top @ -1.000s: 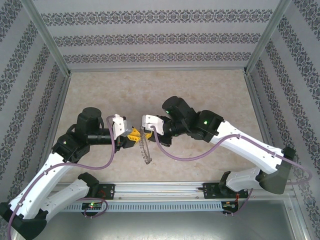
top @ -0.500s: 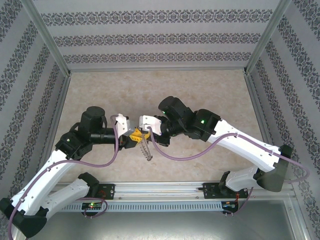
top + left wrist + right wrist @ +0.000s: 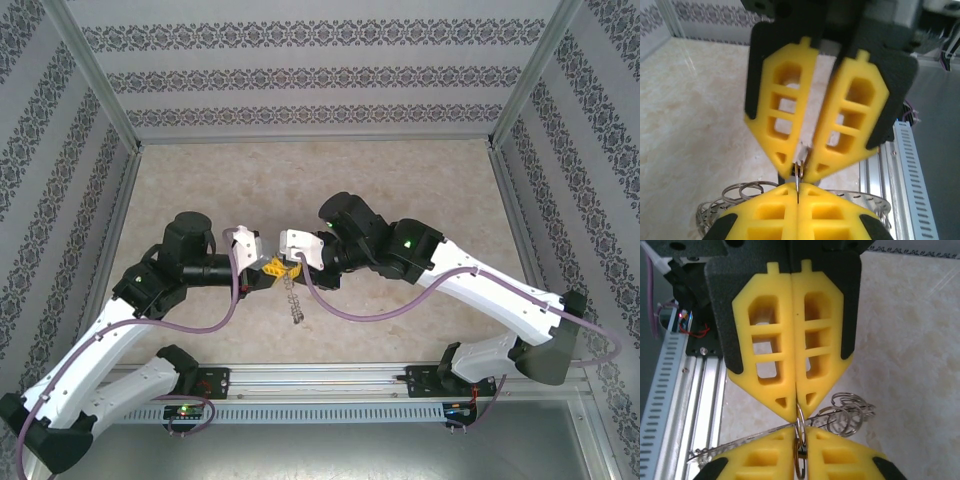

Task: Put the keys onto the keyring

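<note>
We see left pincer squeezed tight on keyring | right pincer: we cannot tell | keyring at the tips of both.

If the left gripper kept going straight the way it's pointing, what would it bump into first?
Almost at once, the right gripper, whose yellow fingertips face the left gripper nearly tip to tip; a thin metal loop spans the small gap.

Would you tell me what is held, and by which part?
The left gripper pinches the keyring at its rim; the right gripper's hold cannot be told.
</note>
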Controlling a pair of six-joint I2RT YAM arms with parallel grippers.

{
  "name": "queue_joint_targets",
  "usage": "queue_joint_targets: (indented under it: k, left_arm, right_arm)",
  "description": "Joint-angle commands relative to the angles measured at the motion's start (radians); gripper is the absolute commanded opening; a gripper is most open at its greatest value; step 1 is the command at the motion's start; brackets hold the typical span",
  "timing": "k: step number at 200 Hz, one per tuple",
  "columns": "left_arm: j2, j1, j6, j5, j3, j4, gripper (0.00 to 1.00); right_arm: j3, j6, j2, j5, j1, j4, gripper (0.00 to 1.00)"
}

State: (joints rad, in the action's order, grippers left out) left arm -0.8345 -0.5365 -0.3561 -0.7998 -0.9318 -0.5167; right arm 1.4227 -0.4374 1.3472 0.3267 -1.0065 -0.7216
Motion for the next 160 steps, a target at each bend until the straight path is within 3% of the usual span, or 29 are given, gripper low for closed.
queue_joint_targets:
  k: [1, 37, 59, 92, 118, 137, 160]
  left_arm:
    - [0.066, -0.011, 0.103, -0.039, 0.043, 0.202, 0.00]
    - [0.104, -0.011, 0.235, -0.094, 0.125, 0.424, 0.00]
    - [0.105, -0.012, 0.266, -0.109, 0.143, 0.473, 0.00]
    - [0.107, -0.011, 0.276, -0.120, 0.153, 0.489, 0.00]
    - [0.092, -0.012, 0.199, -0.084, 0.117, 0.359, 0.00]
    - [0.066, -0.012, 0.092, -0.017, 0.063, 0.191, 0.14]
    - [0.016, -0.013, -0.001, 0.040, -0.004, 0.034, 0.15]
  right_arm:
    - [-0.039, 0.030, -0.042, 0.009, -0.012, 0.067, 0.23]
    - [-0.075, 0.064, -0.069, 0.029, -0.006, 0.123, 0.21]
    - [-0.107, 0.087, -0.099, 0.060, 0.003, 0.188, 0.19]
    - [-0.120, 0.101, -0.118, 0.070, 0.013, 0.219, 0.02]
    - [-0.091, 0.071, -0.099, 0.012, 0.013, 0.169, 0.00]
    - [-0.026, 0.015, -0.053, -0.072, 0.002, 0.076, 0.00]
    - [0.051, -0.038, 0.009, -0.142, -0.019, -0.027, 0.00]
